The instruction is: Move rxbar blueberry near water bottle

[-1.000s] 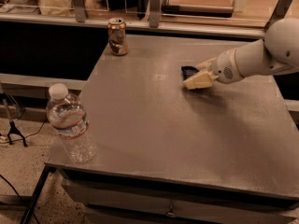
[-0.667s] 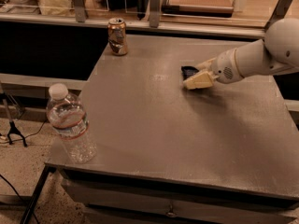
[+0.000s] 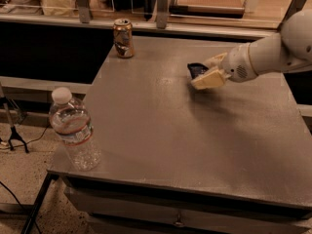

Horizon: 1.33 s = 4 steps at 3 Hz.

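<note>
while the arm reaches in from 3 o'clock, the gripper [image 3: 205,72] sits at about 1 o'clock on the table [image 3: 161,135], fingers clamped on the rxbar blueberry [image 3: 196,70], its dark end poking toward 9; water bottle [image 3: 73,130] upright at the 8 o'clock corner, well apart; can [image 3: 123,38] upright at 11

Rxbar blueberry [image 3: 196,70] against hand [image 3: 203,77], water bottle [image 3: 74,130] front-left

I record a grey table [image 3: 161,145], speckled floor [image 3: 19,184] at 8 o'clock, wooden counter [image 3: 273,13] at 12; gripper [image 3: 200,73] above the table at 2.
</note>
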{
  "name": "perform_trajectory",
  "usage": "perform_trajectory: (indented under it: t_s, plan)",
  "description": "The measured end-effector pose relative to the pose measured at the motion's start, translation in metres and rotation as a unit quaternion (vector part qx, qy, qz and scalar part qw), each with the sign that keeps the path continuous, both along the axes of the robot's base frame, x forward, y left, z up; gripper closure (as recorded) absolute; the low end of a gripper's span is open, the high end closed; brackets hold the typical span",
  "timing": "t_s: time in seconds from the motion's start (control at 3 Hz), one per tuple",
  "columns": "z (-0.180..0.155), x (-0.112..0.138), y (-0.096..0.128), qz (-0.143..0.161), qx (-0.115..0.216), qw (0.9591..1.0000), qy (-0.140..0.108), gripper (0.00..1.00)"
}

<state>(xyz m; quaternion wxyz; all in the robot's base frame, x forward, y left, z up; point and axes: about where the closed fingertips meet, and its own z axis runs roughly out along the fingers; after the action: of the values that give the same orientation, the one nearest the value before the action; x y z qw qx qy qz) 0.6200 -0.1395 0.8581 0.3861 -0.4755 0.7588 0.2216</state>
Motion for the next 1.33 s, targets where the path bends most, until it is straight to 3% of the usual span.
perform_trajectory:
  t_s: [0.33, 0.67, 1.33]
  plan:
    - [0.051, -0.023, 0.009, 0.061, -0.005, 0.9958, -0.068, 1.00]
    - [0.078, -0.036, 0.009, 0.085, -0.008, 0.9915, -0.098, 1.00]
    - [0.073, -0.037, 0.014, 0.104, 0.002, 0.9907, -0.088, 1.00]
